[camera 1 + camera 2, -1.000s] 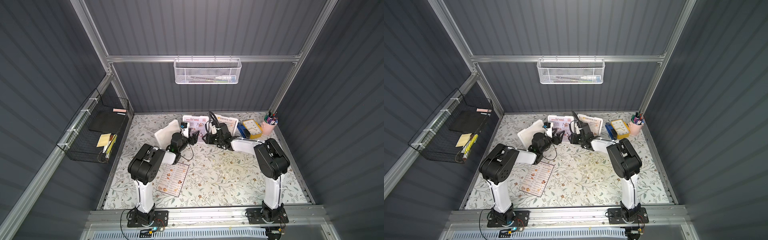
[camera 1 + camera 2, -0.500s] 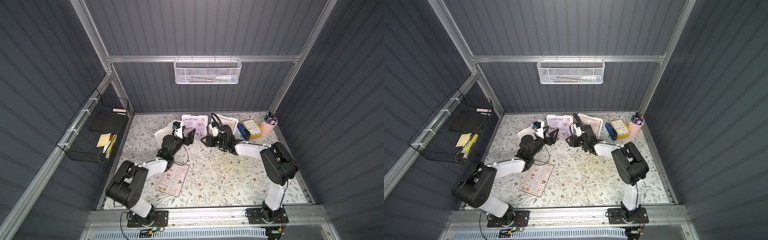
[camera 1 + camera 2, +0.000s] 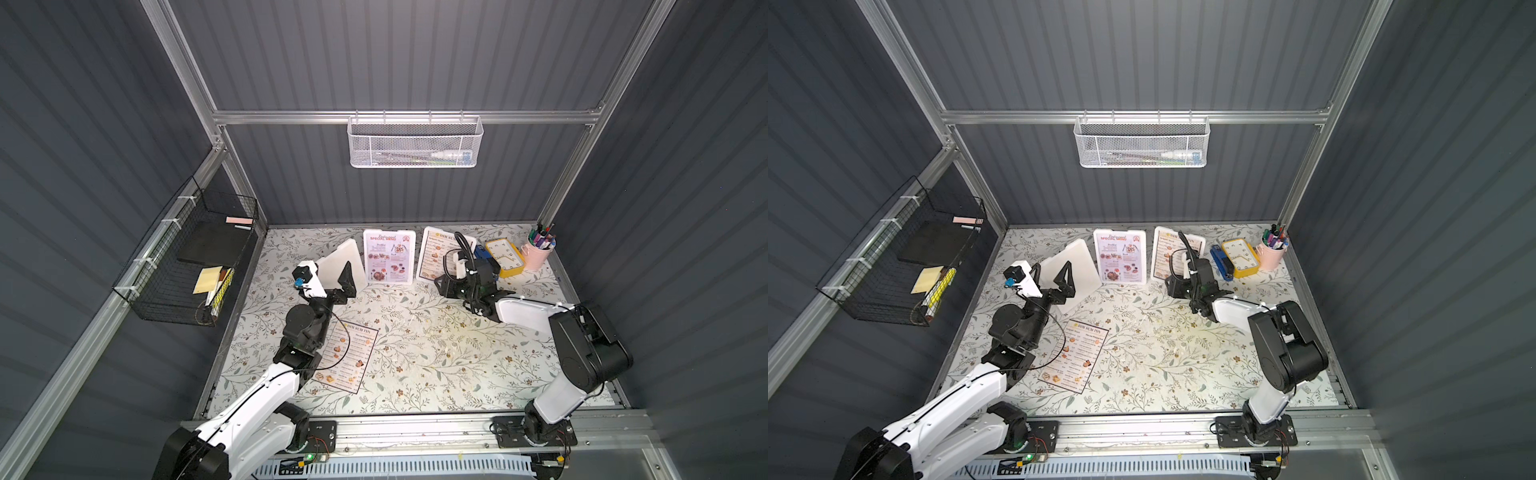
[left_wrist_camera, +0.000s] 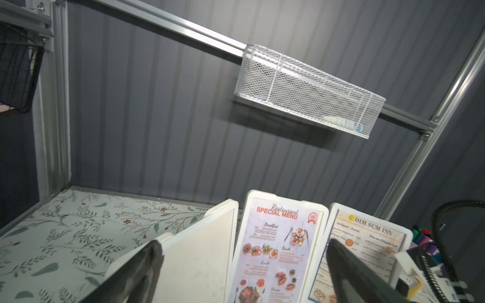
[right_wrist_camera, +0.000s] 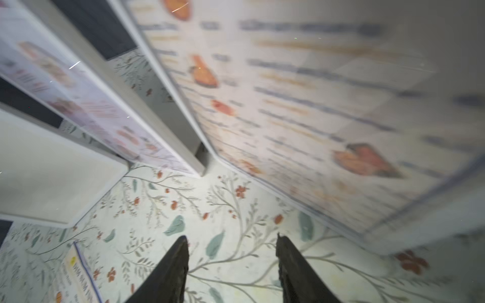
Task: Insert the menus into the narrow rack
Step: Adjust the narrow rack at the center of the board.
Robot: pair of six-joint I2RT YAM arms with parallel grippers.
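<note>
1. Your left claw [image 4: 244, 246] is released, jaws spread wide and grasping nothing. It hangs raised off the floral mat [image 5: 168, 199]. The blank white holder [image 4: 204, 251] is just ahead of one finger, and the lavender menu [image 4: 275, 249] stands straight ahead between the fingertips.
2. Your right claw [image 5: 232, 237] is half spread and empty, low over the mat. The upright DIM SUM INN menu [image 5: 315, 105] stands just ahead of it, near but not touching.
3. The flat DIM SUM INN sheet [image 3: 347, 357] lies on the mat behind the left claw, beside that arm and well apart from both claws.
4. The step looks like a move back from the standing menus. Leave those in their holders; pinch the flat sheet at its edge, and brace the blank holder with the other claw. How the sheet goes into the holder is unclear, so slide it in slowly, as paper will buckle.
5. The narrow rack is most likely the row of white standing holders, not the white mesh rack [image 3: 413, 143] on the rail high above and ahead of both claws. The mesh rack holds no menu; a few slim things lie inside, too small to name. Feed the flat sheet into the blank holder edge first.
6. The black wire basket [image 3: 187, 266], out past the left claw, holds a dark flat item and yellow notes. The pink cup [image 3: 538, 253], beyond the right claw, holds pens. Leave both alone.
</note>
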